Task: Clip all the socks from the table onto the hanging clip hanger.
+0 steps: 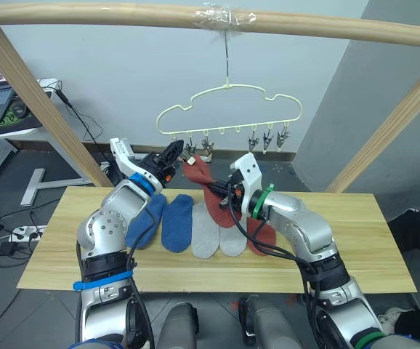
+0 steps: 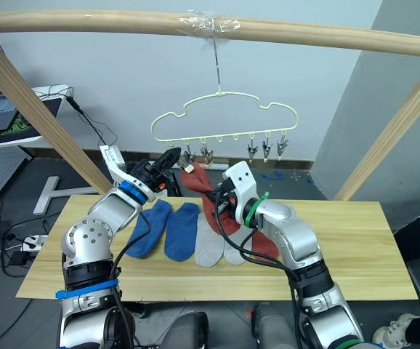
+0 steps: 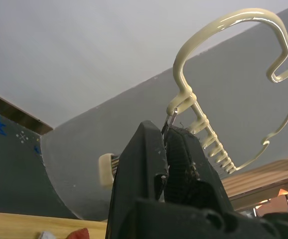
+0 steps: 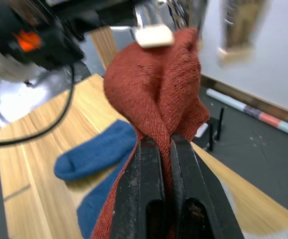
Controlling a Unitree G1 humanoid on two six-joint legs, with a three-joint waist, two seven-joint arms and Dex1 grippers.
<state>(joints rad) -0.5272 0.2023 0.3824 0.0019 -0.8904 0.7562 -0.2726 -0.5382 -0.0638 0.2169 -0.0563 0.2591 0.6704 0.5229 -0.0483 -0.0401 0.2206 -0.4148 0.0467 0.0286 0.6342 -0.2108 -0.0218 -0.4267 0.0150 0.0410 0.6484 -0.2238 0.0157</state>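
Right end effector point(image 4: 166, 149): we see its two black fingers pressed together on a soft rust-red ankle sock point(image 4: 156, 84), lifted above the table with its top edge at a small metal clip point(image 4: 154, 36).
Left end effector point(image 1: 172, 154): raised to the left end of the clip row; its fingers look nearly closed around a clip, though we cannot tell for certain that they squeeze it.
Handling: we judge the sock light, limp and easily bunched, so it should be held near the cuff, with a short flap fed into the clip.
Thin pale-yellow cloud-shaped wire hanger point(image 1: 228, 109): hangs by its hook from the round wooden pole point(image 1: 123, 16).
Remaining socks: two blue point(image 1: 177, 222), two light grey point(image 1: 206, 234) and one rust-red point(image 1: 263, 236) lie side by side on the pale plank table point(image 1: 355, 247).
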